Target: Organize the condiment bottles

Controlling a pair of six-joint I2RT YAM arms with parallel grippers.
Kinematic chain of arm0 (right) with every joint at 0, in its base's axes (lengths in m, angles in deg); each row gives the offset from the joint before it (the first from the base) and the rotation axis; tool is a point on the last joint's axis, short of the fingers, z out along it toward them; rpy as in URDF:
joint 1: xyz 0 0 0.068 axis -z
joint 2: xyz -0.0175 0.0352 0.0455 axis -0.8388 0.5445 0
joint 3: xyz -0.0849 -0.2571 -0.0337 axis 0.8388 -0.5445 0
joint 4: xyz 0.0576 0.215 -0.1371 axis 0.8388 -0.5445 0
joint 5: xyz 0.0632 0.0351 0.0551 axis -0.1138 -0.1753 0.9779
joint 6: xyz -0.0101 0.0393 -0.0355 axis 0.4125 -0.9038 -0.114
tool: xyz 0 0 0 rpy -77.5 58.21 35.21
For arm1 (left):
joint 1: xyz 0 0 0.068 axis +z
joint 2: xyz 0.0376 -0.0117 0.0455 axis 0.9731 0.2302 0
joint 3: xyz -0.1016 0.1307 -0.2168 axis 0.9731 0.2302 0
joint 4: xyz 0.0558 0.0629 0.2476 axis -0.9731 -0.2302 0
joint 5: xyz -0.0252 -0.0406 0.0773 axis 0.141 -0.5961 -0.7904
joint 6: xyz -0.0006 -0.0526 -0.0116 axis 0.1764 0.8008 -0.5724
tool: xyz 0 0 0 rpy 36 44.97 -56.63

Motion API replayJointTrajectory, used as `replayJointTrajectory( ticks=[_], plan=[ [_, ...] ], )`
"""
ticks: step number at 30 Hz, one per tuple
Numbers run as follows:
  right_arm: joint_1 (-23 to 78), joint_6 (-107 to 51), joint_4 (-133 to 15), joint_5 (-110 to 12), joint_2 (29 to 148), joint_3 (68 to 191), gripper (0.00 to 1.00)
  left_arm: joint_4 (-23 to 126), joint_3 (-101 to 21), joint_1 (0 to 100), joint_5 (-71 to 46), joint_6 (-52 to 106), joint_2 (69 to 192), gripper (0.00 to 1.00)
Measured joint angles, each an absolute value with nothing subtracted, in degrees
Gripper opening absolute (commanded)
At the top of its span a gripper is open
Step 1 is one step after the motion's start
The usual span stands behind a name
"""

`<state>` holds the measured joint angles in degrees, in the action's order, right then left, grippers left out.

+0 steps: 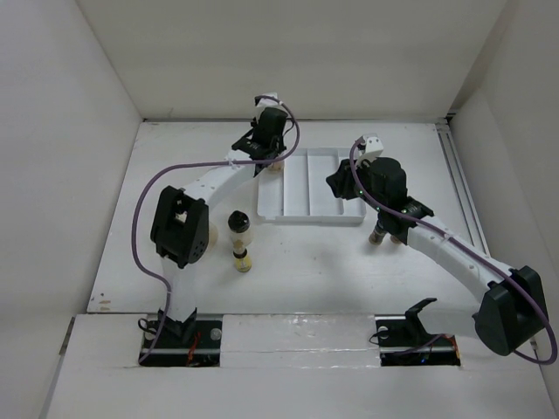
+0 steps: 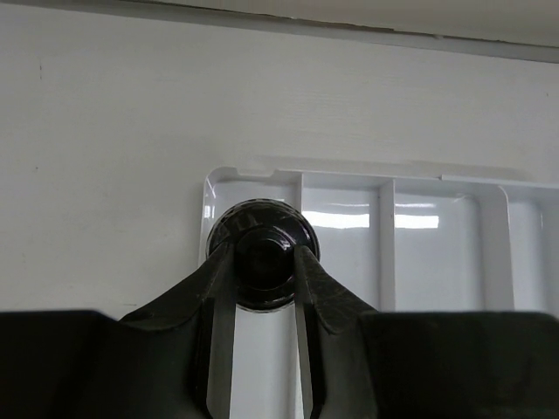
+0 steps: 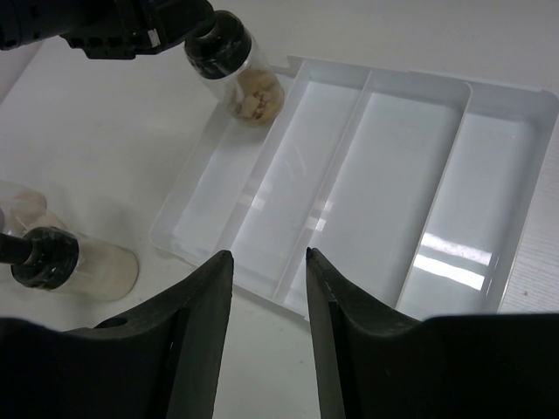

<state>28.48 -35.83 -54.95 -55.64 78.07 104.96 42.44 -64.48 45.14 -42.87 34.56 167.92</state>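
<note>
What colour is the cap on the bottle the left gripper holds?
Black; the cap of that bottle shows best in the left wrist view.

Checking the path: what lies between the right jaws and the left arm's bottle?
Only the white tray, empty, before the bottle; right wrist view.

White table [image 1: 323, 262] enclosed by plain white walls [image 1: 288, 52].

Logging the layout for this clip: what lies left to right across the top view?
Left arm's elbow → black-capped bottle on the table → white tray → right arm's elbow.
</note>
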Motion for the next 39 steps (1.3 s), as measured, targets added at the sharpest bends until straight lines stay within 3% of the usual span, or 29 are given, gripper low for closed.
replayJointTrajectory(
  ticks=[3,7,12,17,23,33,39],
  plan=[
    [28.48,-35.83,-54.95,-55.64,78.07,104.96,0.45,42.97,-65.55,45.16,-43.27,34.12,169.17,0.13],
    [28.48,-35.83,-54.95,-55.64,78.07,104.96,0.45,43.07,-65.62,45.18,-43.75,33.71,170.41,0.26],
    [28.48,-35.83,-54.95,-55.64,78.07,104.96,0.45,43.05,-65.62,45.18,-44.18,33.18,171.50,0.32],
    [28.48,-35.83,-54.95,-55.64,78.07,104.96,0.45,44.08,-65.68,45.18,-44.93,32.86,171.48,0.53],
    [28.48,-35.83,-54.97,-55.64,78.07,104.96,0.45,43.14,-63.15,44.49,-44.80,32.96,165.54,0.52],
    [28.43,-35.83,-54.95,-55.62,78.07,104.96,0.45,36.91,-35.26,41.93,-44.73,39.46,126.92,0.47],
    [28.43,-35.83,-54.95,-55.62,78.07,104.96,0.45,30.73,-26.06,42.28,-44.82,43.89,121.80,0.43]
  ],
)
